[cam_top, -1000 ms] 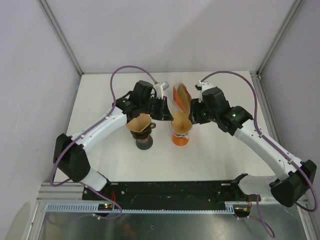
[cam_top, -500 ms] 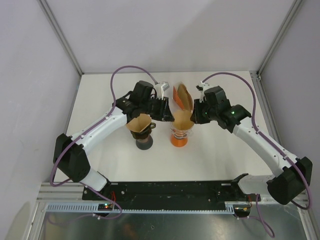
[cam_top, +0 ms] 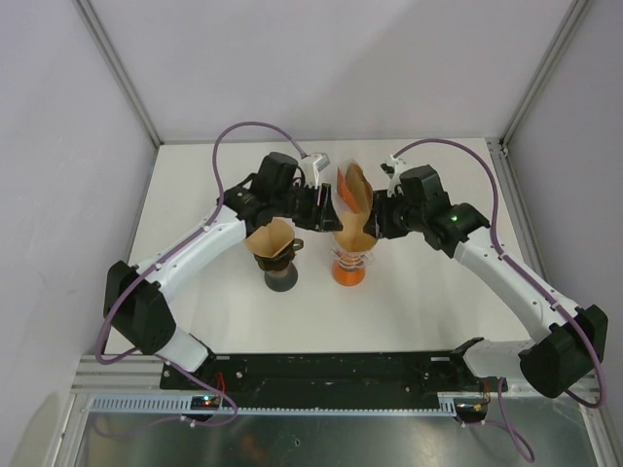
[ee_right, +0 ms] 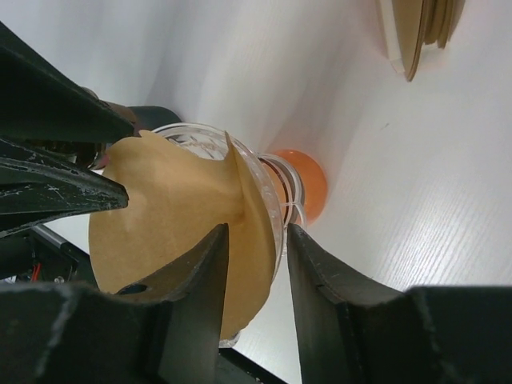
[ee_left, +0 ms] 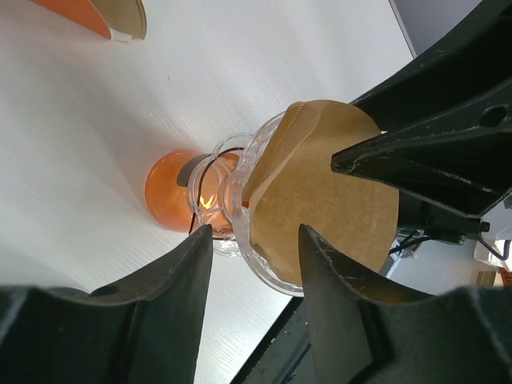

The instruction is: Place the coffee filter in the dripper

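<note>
A brown paper coffee filter (ee_left: 328,192) (ee_right: 176,216) (cam_top: 354,233) sits opened in the clear glass dripper (ee_left: 268,272) (ee_right: 278,210) (cam_top: 350,255), which stands on an orange base (ee_left: 170,200) (ee_right: 310,182). My left gripper (ee_left: 254,240) (cam_top: 326,209) is open beside the dripper's left rim, with rim and filter edge showing between its fingers. From the other side my right gripper (ee_right: 258,240) (cam_top: 378,219) is open astride the rim, one finger over the filter's inside and the other outside the glass. Each wrist view shows the other gripper's dark fingers across the filter.
A second dripper (cam_top: 275,245) with a brown filter stands on a dark base to the left, under the left arm. An orange holder of spare filters (cam_top: 352,187) (ee_left: 112,14) (ee_right: 422,32) stands just behind. White walls close in the table's back and sides.
My left gripper's jaws have spread apart beside the filter. The right gripper has moved slightly toward the dripper, and its jaws narrowed, then widened again. The filter stays in the dripper.
</note>
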`<act>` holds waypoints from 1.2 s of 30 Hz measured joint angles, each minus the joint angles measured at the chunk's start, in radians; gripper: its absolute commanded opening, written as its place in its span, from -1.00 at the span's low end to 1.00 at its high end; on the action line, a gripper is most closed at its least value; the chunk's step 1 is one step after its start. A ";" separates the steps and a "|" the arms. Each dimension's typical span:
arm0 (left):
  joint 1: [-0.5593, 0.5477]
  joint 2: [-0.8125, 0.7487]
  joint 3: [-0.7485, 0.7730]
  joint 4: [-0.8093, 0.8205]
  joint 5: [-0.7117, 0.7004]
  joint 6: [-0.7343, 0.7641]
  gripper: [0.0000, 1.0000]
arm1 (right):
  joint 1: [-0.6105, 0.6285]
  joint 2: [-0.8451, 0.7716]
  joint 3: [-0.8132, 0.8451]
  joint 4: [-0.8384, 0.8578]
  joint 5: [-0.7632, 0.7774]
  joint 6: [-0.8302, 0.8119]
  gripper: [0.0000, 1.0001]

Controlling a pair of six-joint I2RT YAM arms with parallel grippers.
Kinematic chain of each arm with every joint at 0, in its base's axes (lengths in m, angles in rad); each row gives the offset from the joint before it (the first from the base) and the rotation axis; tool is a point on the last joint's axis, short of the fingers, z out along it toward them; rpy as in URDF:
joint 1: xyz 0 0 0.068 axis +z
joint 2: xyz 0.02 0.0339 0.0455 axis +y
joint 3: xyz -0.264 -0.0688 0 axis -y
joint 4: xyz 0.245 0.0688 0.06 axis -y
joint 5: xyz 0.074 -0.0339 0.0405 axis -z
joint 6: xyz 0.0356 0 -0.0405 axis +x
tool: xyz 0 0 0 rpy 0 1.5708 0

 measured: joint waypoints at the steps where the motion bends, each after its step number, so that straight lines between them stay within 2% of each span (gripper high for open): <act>1: 0.000 0.000 0.003 0.000 0.000 0.002 0.08 | -0.001 0.000 0.000 0.005 -0.005 -0.002 -0.15; 7: 0.000 0.000 0.017 0.000 -0.002 0.007 0.25 | -0.002 -0.001 0.000 0.012 -0.019 -0.013 0.09; 8: 0.000 0.000 0.020 0.000 -0.006 0.013 0.31 | -0.002 -0.002 0.000 0.011 -0.018 -0.015 0.19; 9: 0.000 -0.001 0.023 -0.001 -0.011 0.016 0.37 | -0.003 -0.003 0.001 0.010 -0.018 -0.019 0.40; 10: 0.000 -0.002 0.028 -0.002 -0.021 0.021 0.46 | -0.004 -0.004 0.005 0.006 -0.015 -0.023 0.69; 11: 0.000 -0.003 0.036 -0.005 -0.032 0.031 0.54 | -0.006 -0.005 0.011 0.002 -0.013 -0.028 0.84; 13: 0.001 -0.012 0.053 -0.008 -0.063 0.053 0.76 | -0.011 -0.011 0.030 -0.007 0.000 -0.037 0.95; 14: 0.004 -0.020 0.065 -0.009 -0.089 0.069 0.88 | -0.016 -0.018 0.047 -0.011 0.009 -0.049 0.97; 16: 0.011 -0.043 0.093 -0.013 -0.133 0.106 0.96 | -0.025 -0.036 0.076 -0.011 0.021 -0.064 0.98; 22: 0.113 -0.140 0.151 -0.008 -0.286 0.205 0.99 | -0.111 -0.115 0.152 0.004 0.053 -0.106 0.99; 28: 0.315 -0.204 0.154 0.003 -0.444 0.275 0.99 | -0.300 -0.127 0.158 0.013 0.085 -0.142 0.99; 29: 0.380 -0.211 0.148 0.006 -0.454 0.280 0.99 | -0.328 -0.123 0.155 0.013 0.083 -0.145 0.99; 36: 0.737 -0.291 -0.053 0.087 -0.495 0.287 0.99 | -0.536 -0.112 0.038 0.074 0.051 -0.133 0.99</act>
